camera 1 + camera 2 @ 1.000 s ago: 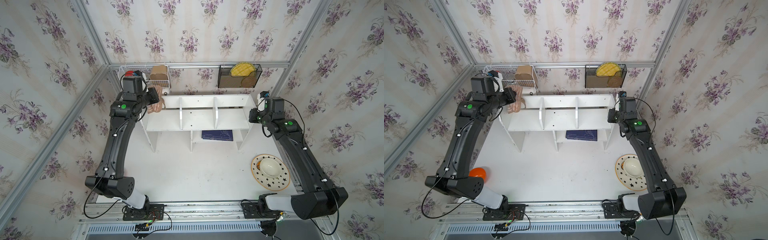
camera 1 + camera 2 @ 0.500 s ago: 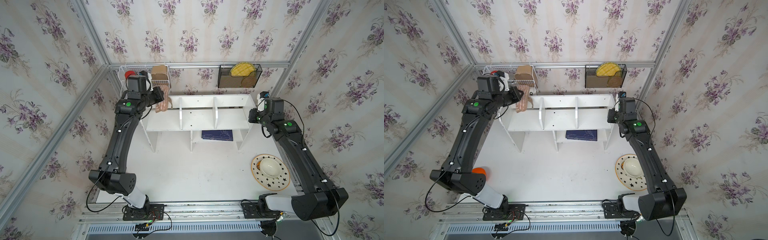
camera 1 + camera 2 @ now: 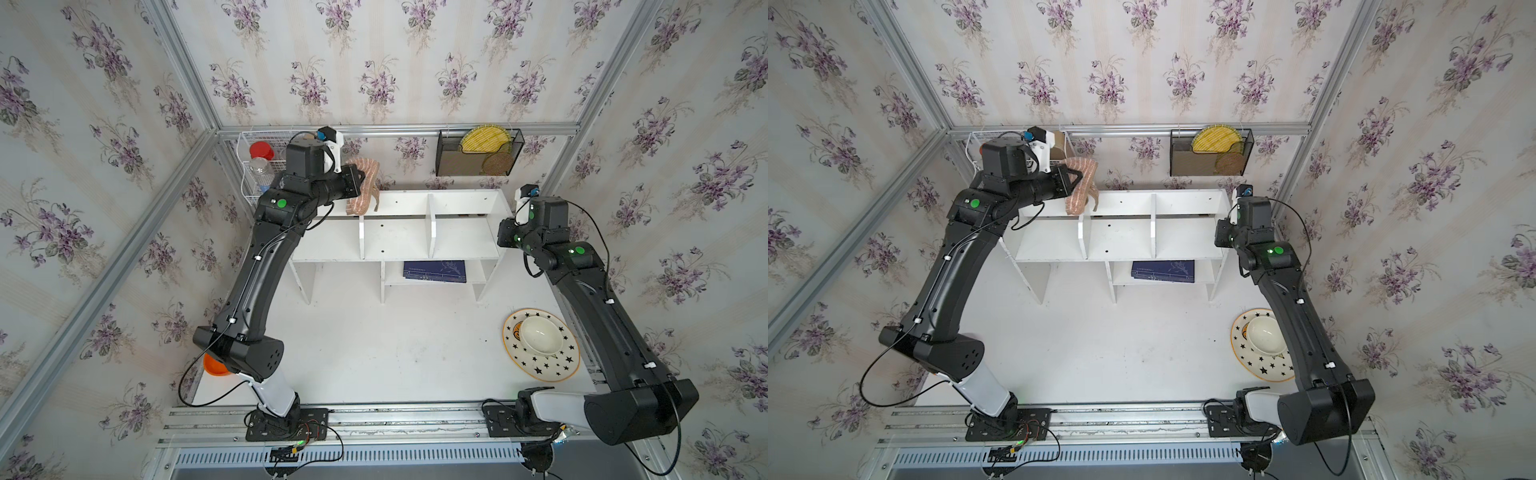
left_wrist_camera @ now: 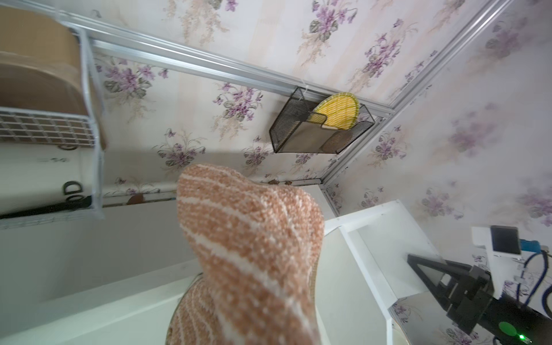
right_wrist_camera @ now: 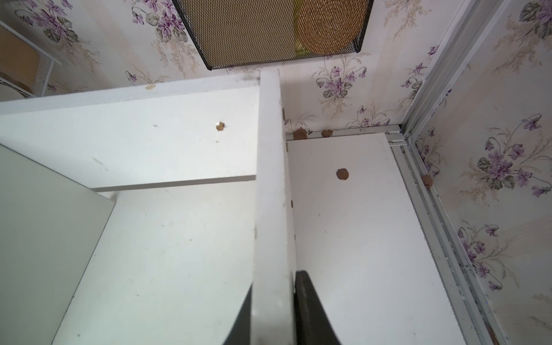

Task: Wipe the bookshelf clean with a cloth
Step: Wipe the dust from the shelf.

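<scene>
Tan-brown white-striped cloth (image 3: 363, 198) pinched in left gripper (image 3: 360, 179), hanging from tips over white wooden bookshelf (image 3: 399, 243); right gripper (image 5: 273, 298) clamps its end panel.

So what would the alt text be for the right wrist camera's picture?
The robot's right hand clasps the upright end panel of the white bookshelf, a dark finger on each face. A black mesh rack hangs on the flowered wall behind, and small brown spots dot the white table and metal rail beside the shelf.
</scene>
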Controlling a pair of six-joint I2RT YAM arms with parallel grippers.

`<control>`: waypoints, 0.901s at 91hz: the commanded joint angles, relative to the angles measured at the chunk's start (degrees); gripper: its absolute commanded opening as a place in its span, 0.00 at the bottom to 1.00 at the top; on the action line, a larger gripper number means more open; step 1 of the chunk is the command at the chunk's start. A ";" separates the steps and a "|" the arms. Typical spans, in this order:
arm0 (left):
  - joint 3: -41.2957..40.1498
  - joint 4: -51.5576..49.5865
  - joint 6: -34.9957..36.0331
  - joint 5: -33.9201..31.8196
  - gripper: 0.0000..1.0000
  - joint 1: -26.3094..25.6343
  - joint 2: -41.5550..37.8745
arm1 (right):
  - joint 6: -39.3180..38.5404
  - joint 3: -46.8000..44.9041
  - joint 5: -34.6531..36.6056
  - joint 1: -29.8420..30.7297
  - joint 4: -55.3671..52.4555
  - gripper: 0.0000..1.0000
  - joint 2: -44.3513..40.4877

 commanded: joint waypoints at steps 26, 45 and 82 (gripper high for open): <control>-24.48 21.54 -5.96 6.90 0.00 4.88 -24.91 | 9.31 1.78 1.99 0.03 -2.97 0.80 -5.64; -41.86 29.15 -7.22 14.05 0.00 3.35 -38.97 | 9.06 -0.78 0.23 0.46 -1.67 0.99 -12.77; -81.26 16.50 -10.81 10.14 0.00 1.17 -65.32 | 12.56 -32.95 -10.40 8.49 4.16 1.00 -37.22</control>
